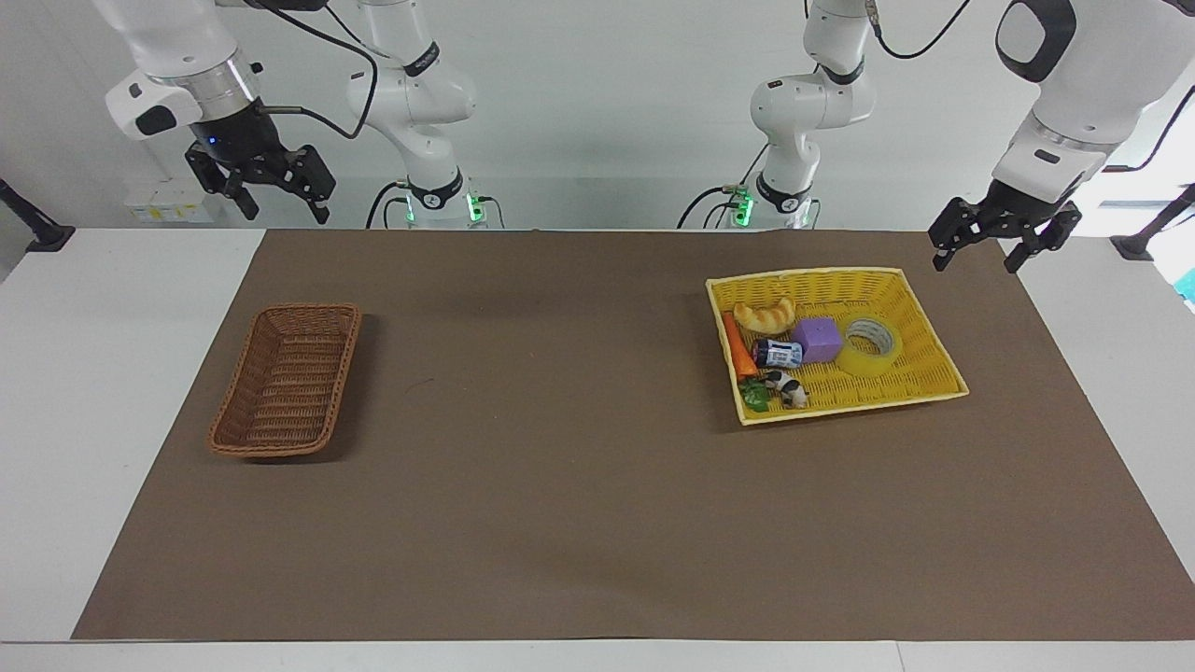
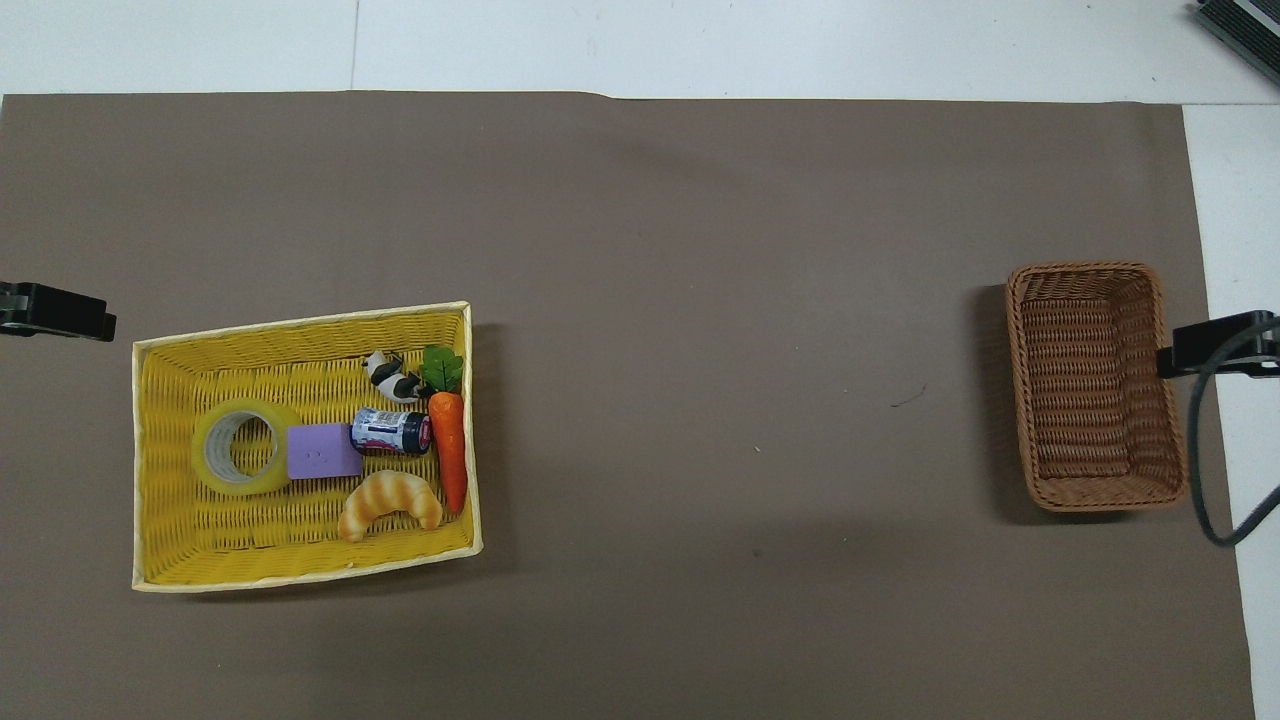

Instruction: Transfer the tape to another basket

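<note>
The tape (image 1: pixel 870 345) is a yellow translucent roll lying flat in the bright-yellow basket (image 1: pixel 920 308), at its end toward the left arm, beside a purple block (image 1: pixel 819 339). It also shows in the overhead view (image 2: pixel 238 447). The dark-brown wicker basket (image 1: pixel 288 378) stands empty at the right arm's end of the mat (image 2: pixel 1095 385). My left gripper (image 1: pixel 976 261) is open and empty, raised over the mat's edge beside the yellow basket (image 2: pixel 60 312). My right gripper (image 1: pixel 286 213) is open and empty, raised over the mat's edge by the brown basket (image 2: pixel 1210 345).
The yellow basket (image 2: pixel 160 560) also holds a croissant (image 2: pixel 390 505), a carrot (image 2: pixel 450 455), a small can (image 2: pixel 392 432) and a cow figure (image 2: pixel 392 380). A brown mat (image 2: pixel 700 300) covers the white table.
</note>
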`<state>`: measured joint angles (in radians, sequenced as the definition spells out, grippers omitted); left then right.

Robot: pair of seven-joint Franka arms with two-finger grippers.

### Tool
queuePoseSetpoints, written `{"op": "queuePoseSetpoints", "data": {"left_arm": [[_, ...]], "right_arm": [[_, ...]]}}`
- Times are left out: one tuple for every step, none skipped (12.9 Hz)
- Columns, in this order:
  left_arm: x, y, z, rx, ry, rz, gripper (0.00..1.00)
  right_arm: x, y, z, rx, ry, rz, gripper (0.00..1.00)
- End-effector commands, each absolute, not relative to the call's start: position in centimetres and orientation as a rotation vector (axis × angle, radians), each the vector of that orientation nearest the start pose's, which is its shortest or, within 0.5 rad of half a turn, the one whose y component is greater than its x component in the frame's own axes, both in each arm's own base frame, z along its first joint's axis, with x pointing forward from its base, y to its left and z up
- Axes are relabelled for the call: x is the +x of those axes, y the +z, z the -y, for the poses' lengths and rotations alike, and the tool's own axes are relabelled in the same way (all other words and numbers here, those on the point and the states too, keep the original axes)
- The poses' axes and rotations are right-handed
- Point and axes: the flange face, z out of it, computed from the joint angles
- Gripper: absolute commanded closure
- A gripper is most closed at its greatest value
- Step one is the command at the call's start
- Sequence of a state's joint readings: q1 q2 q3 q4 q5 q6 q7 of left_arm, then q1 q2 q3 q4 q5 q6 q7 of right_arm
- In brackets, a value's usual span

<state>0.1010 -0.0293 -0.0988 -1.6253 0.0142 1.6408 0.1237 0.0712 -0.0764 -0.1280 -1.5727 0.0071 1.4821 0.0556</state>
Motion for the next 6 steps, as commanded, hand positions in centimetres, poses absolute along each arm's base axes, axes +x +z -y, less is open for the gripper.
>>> {"op": "queuePoseSetpoints", "data": {"left_arm": [[54.45, 62.11, -0.62, -3.118, 0.004, -0.216, 0.0], [54.42, 62.28, -0.53, -3.118, -0.002, -0.213, 0.0], [54.44, 62.76, -0.35, -3.118, -0.024, -0.204, 0.0], [54.36, 63.0, -0.26, -3.117, -0.031, -0.206, 0.0], [54.36, 63.0, -0.18, -3.117, -0.031, -0.208, 0.0], [54.37, 63.02, -0.17, -3.116, -0.034, -0.208, 0.0]], "right_arm": [[52.27, 65.46, 3.34, -3.097, 0.003, -0.194, 0.0], [52.27, 65.46, 3.39, -3.101, 0.003, -0.195, 0.0], [52.37, 65.54, 3.44, -3.112, -0.011, -0.189, 0.0], [52.39, 65.56, 3.54, -3.114, -0.016, -0.192, 0.0], [52.41, 65.51, 3.56, -3.115, -0.016, -0.192, 0.0], [52.4, 65.5, 3.66, -3.124, -0.016, -0.194, 0.0]]}}
